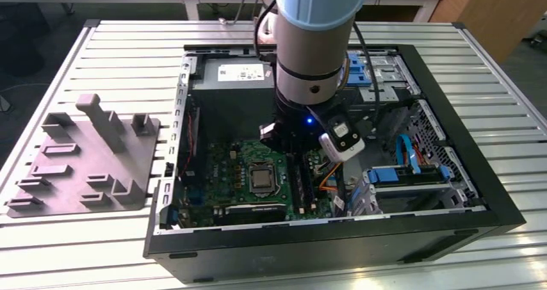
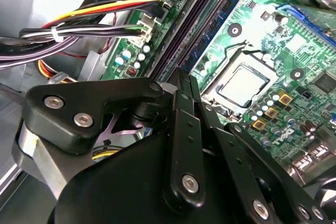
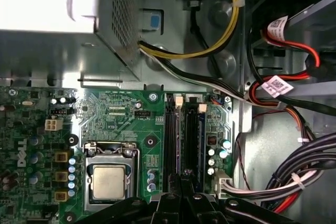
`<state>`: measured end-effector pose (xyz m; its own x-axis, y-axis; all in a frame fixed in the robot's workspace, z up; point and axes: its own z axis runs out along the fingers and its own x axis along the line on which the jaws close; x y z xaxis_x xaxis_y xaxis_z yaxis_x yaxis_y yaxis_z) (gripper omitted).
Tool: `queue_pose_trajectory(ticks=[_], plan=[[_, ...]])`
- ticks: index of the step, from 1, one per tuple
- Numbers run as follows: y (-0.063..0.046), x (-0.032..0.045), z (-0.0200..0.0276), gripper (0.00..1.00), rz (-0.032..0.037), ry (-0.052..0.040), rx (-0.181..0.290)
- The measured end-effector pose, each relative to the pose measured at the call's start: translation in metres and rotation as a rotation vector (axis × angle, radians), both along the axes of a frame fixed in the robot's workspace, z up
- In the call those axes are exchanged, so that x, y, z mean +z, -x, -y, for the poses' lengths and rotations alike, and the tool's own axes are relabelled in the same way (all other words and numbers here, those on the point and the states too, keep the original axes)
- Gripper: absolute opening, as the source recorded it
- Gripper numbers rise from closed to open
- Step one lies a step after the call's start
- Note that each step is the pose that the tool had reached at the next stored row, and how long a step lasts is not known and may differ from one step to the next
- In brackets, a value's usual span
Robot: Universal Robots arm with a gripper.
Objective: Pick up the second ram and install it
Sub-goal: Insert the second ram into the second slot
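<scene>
My gripper (image 1: 289,143) reaches down into the open computer case (image 1: 478,194), over the black memory slots of the green motherboard (image 1: 227,168). In both wrist views its black fingers (image 2: 181,108) are drawn together at the middle of the slots. They look shut on the second ram (image 3: 191,140), a thin dark stick seen edge-on that lies along one slot. In the second wrist view the ram (image 2: 195,30) runs away from the gripper (image 2: 184,80) towards the slot's far end. In the first wrist view the gripper (image 3: 185,176) sits by the ram's middle.
The processor socket (image 3: 107,181) lies beside the slots. Bundled cables (image 3: 294,177) crowd the other side. A grey power supply (image 1: 230,79) stands at the back of the case. A grey plastic fixture (image 1: 86,162) with upright posts sits at the exterior view's left.
</scene>
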<state>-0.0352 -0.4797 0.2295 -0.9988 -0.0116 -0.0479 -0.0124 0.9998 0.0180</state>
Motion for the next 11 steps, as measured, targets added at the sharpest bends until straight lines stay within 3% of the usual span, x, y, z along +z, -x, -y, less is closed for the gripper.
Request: queue_pose_trajectory(ticks=[11], plan=[[0.0027, -0.0053, 0.0001, 0.11, -0.0001, 0.0003, 0.000]])
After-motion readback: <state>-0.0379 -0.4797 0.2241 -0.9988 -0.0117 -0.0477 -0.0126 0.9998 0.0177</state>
